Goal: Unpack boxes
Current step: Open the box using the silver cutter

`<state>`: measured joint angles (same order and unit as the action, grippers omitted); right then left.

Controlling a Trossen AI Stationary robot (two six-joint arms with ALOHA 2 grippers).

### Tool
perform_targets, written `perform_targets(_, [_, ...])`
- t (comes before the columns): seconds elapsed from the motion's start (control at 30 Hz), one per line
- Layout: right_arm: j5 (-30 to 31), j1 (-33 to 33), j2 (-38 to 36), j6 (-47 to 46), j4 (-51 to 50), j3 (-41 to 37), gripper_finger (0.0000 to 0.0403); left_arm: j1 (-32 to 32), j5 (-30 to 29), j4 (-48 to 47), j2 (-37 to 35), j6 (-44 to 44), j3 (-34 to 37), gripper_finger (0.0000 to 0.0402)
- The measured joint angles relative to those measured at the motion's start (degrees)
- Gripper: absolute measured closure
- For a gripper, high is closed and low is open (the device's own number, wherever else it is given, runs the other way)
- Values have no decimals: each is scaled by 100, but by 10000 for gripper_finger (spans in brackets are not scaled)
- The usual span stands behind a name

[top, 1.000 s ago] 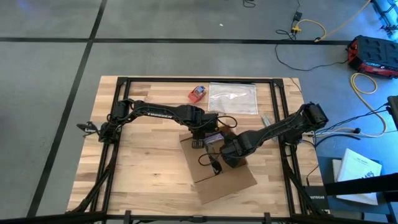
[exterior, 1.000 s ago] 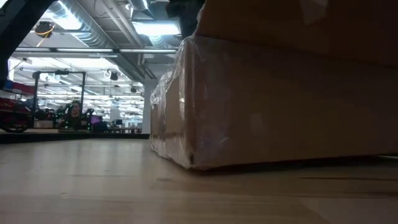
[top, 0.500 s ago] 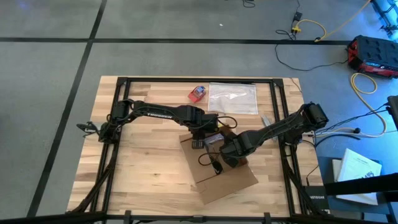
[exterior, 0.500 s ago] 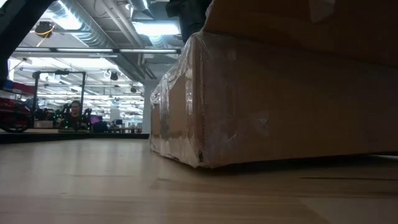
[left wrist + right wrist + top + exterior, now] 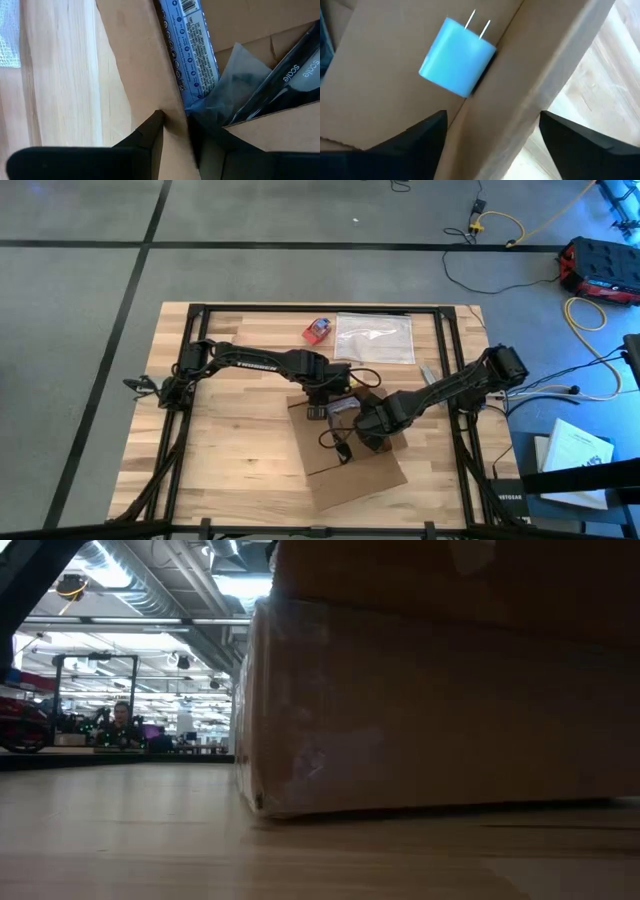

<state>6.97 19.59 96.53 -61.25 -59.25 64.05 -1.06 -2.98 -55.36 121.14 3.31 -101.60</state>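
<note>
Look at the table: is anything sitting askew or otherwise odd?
Yes. The cardboard box lies skewed to the table edges, one flap pinched by the left gripper; a blue plug lies loose inside.

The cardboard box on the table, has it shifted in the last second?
Yes. The cardboard box has slid and turned slightly toward the left side of the table, judged against the black frame.

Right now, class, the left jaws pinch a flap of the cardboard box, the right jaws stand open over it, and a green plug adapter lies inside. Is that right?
One thing is wrong: the plug adapter is light blue, not green, as the right wrist view shows. The rest stands: the left gripper pinches a flap of the cardboard box, and the right gripper stands open over it.
</note>
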Motion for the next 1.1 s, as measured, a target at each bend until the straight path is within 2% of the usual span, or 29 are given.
perform_targets(0.17, [220, 0, -46, -79, 103, 60, 96, 66, -25, 69, -89, 46, 24, 325])
perform_targets(0.3, [786, 120, -46, -14, 92, 323, 112, 138, -20, 129, -103, 167, 24, 325])
perform_targets(0.43, [1474, 315, -51, 474, 215, 694, 130, 205, -22, 153, -114, 229, 24, 325])
perform_targets(0.63, [2007, 571, -57, 1501, 710, 1046, 156, 217, -37, 282, -127, 291, 13, 325])
perform_targets(0.77, [1869, 610, -57, 1882, 1104, 1054, 174, 207, -42, 275, -139, 287, 11, 325])
perform_targets(1.1, [1449, 603, -57, 1994, 1023, 1054, 219, 209, -68, 325, -362, 204, 0, 321])
